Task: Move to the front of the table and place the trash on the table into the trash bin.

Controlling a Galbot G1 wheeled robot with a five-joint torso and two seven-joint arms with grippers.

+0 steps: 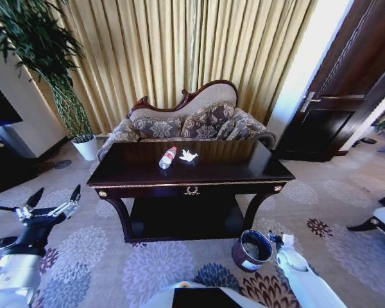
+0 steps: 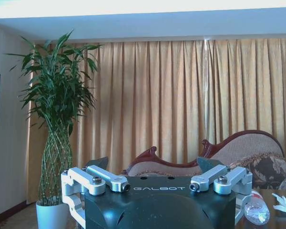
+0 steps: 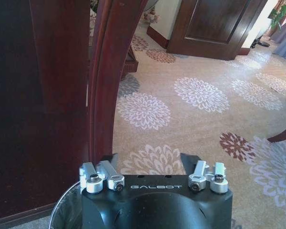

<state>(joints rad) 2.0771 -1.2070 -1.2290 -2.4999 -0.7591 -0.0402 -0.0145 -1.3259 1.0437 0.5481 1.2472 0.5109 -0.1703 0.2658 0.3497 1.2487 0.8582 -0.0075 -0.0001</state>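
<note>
While the robot faces the long front edge of the bench (image 1: 244,168), the bottle (image 1: 168,157) lies on its side near the middle of the top, toward the back edge, with a crumpled white paper wad (image 1: 188,155) just beside it. The trash bin (image 1: 252,249) stands on the carpet near the bench's front right leg. The left tool (image 1: 53,202) hangs to the left of the bench, off its front left corner, fingers spread wide and holding nothing. The right tool (image 3: 151,162) sits low by the bin, also open and empty, with the curved bench leg (image 3: 107,76) just ahead of it.

The step in hand looks like letting go of the bin and drawing the right tool away. The trash sits deep on the top, so the base should end square and close to the front edge, without nudging the bin.

In the left wrist view the paper (image 2: 285,202) is cut by the frame edge. No more wads lie on the bench.
</note>
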